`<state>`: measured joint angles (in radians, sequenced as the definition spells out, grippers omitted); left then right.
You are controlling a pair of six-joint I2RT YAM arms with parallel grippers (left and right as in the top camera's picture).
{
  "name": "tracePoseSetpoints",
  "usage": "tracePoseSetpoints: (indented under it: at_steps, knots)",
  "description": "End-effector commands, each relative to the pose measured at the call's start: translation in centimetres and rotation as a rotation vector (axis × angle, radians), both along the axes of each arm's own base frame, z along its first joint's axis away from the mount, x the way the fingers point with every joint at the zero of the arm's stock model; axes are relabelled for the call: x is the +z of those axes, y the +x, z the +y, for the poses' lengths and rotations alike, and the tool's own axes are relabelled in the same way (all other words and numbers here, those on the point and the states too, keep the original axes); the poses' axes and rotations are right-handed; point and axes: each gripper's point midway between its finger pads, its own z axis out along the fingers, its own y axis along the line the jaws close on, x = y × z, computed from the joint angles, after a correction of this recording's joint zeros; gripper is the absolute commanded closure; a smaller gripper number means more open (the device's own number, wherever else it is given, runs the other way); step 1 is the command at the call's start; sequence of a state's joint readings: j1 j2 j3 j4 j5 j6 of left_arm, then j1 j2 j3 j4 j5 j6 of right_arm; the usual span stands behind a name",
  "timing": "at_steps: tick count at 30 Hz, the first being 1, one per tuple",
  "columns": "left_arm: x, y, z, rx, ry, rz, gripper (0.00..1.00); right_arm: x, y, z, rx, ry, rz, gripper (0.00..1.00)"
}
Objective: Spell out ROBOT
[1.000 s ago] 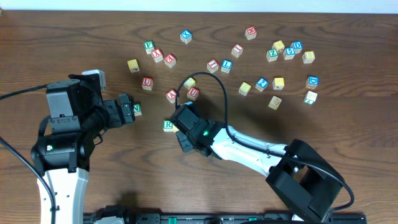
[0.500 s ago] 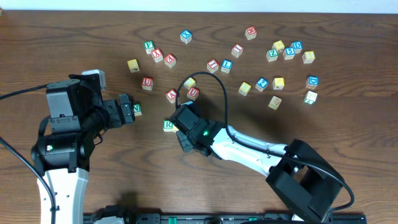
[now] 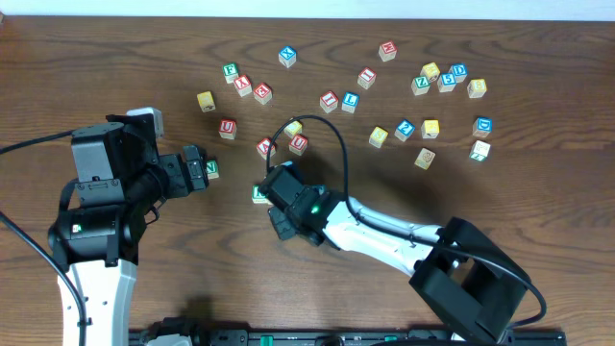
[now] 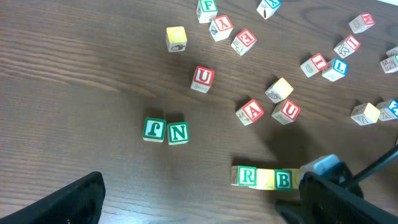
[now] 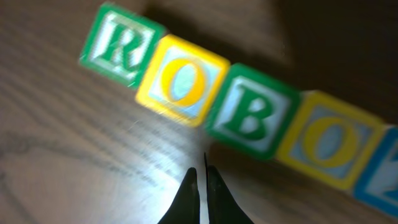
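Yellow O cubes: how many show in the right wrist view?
2. First O cube lies between R cube and B cube; second O cube right of B cube. Others may be out of frame.

Seemingly a robotics lab. Two cabled robot arms (image 3: 384, 234) stand at a wooden table (image 3: 548, 192) strewn with alphabet cubes (image 3: 430, 128).

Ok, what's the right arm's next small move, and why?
Probably lift the shut right gripper straight up. R, O, B, second O and a blue cube, letter cut off, stand side by side; the tips are close to O and B, so a sideways move could knock them.
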<state>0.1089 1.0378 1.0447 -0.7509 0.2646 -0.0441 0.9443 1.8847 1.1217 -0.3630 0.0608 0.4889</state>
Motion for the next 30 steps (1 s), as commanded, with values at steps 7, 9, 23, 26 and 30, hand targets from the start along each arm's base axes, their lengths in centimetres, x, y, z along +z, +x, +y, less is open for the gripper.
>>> tracePoseSetpoints:
  at_steps: [7, 9, 23, 26, 30]
  knots:
    - [1.0, 0.3, -0.1, -0.014, 0.004, -0.028, 0.02, 3.1, 1.7, -3.3, -0.165, -0.075, -0.122, 0.99]
    - [1.0, 0.3, -0.1, -0.014, 0.004, -0.028, 0.02, 4.3, 2.5, -4.1, -0.198, -0.079, -0.157, 0.99]
    - [1.0, 0.3, -0.1, -0.014, 0.004, -0.028, 0.02, 11.2, 7.0, -14.3, -0.493, -0.055, -0.212, 0.99]
    - [1.0, 0.3, -0.1, -0.014, 0.004, -0.027, 0.02, 11.1, 7.2, -15.6, -0.521, -0.069, -0.199, 0.99]
    - [1.0, 0.3, -0.1, -0.014, 0.004, -0.028, 0.02, 11.1, 7.3, -15.7, -0.525, -0.068, -0.201, 0.99]
